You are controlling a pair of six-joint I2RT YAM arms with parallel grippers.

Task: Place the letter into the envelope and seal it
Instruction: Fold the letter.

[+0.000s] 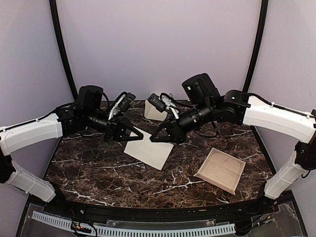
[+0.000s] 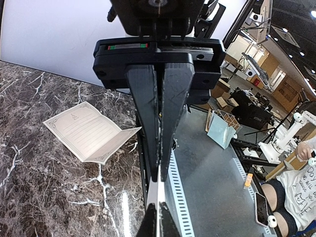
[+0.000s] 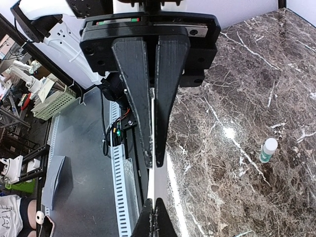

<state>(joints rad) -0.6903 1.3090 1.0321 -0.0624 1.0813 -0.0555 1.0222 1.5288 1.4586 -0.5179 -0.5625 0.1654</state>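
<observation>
The cream envelope (image 1: 148, 150) hangs over the middle of the marble table, tilted, its near corner low. My left gripper (image 1: 132, 134) is shut on its upper left edge and my right gripper (image 1: 161, 137) is shut on its upper right edge. In the left wrist view the left gripper (image 2: 160, 177) pinches the envelope (image 2: 159, 197), seen edge-on as a thin white strip. The right wrist view shows the same for the right gripper (image 3: 154, 165) and the envelope (image 3: 155, 185). The tan letter (image 1: 220, 169) with its dark border lies open on the table at the right, also in the left wrist view (image 2: 86, 129).
A small white bottle with a green label (image 3: 268, 150) stands on the marble table (image 1: 98, 168). A pale white object (image 1: 153, 112) sits at the back of the table between the arms. A slotted cable rail (image 1: 148, 229) runs along the front edge.
</observation>
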